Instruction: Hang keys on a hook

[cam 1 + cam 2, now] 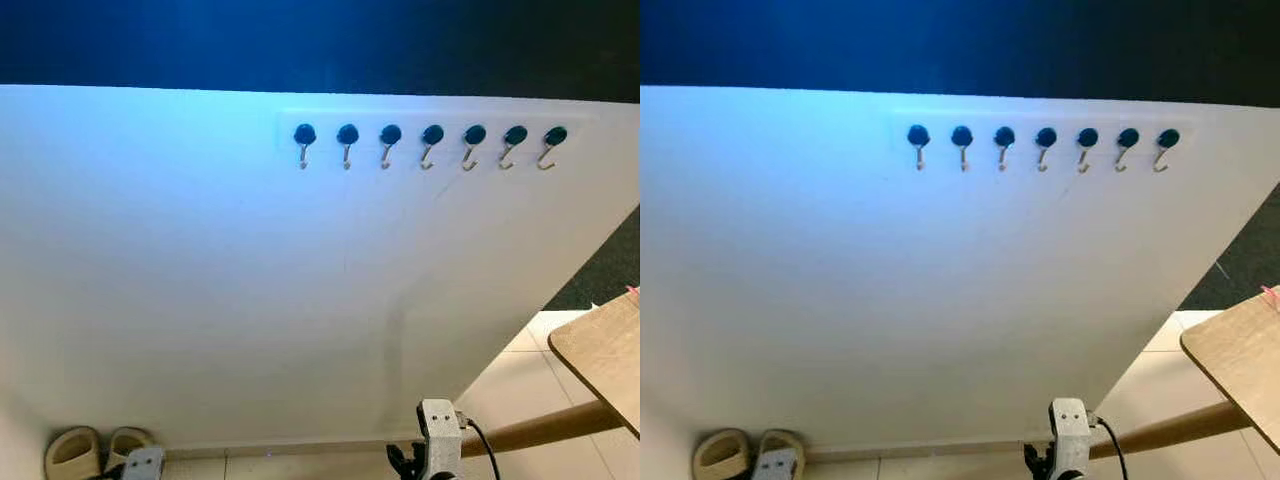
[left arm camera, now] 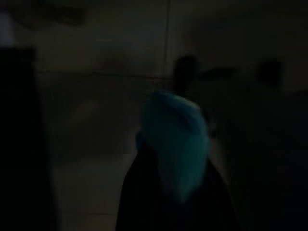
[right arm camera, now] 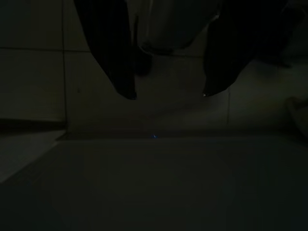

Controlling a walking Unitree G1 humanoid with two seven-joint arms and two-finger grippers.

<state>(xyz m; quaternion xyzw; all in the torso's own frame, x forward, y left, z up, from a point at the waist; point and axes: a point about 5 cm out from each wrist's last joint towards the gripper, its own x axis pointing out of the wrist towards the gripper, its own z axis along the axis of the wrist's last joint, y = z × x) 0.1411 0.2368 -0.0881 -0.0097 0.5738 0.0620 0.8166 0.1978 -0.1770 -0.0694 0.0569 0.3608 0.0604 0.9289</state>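
Right gripper [image 3: 168, 91]: hanging low over the dim tiled floor, its two black fingers [image 3: 120, 72] spread apart, nothing between them.
Left gripper [image 2: 175, 192]: hanging in shade; a teal shape [image 2: 175, 139] is showing at its fingers, possibly the keys' tag, though grip and finger spread cannot be told.
Slippers [image 1: 98, 450]: sitting at the foot of the white wall [image 1: 200, 280].
Table [image 1: 605, 355]: jutting in at the right edge.
Hooks [image 1: 432, 146]: lining the wall's upper right in a row, all bare, awaiting keys.
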